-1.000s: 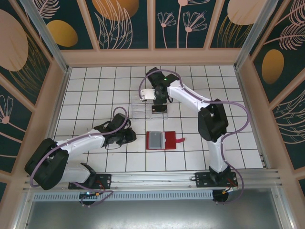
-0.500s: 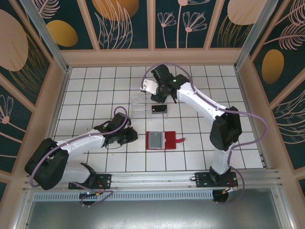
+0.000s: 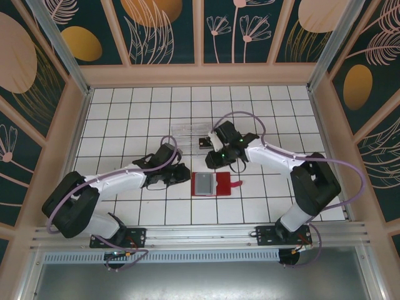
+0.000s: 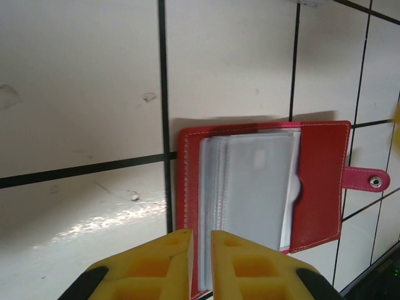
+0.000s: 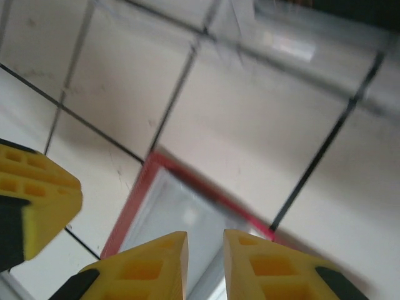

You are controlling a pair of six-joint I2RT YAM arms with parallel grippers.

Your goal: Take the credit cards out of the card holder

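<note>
The right gripper (image 3: 211, 160) swung back from the far card (image 3: 208, 142) to the wallet (image 3: 211, 184), both grippers' (image 3: 182, 175) fingers nearly closed, empty.

Smooth red leather-like material with pale stitching is seen on the card holder (image 4: 319, 181); glossy clear plastic sleeves (image 4: 250, 187) are held inside, a metal snap (image 4: 375, 181) at 3 o'clock.

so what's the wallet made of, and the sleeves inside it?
Wallet: looks like red leather or faux leather, with pale stitching along the edge and a metal snap on the tab. Sleeves: thin, cloudy, clear plastic, stacked and slightly glossy.
</note>
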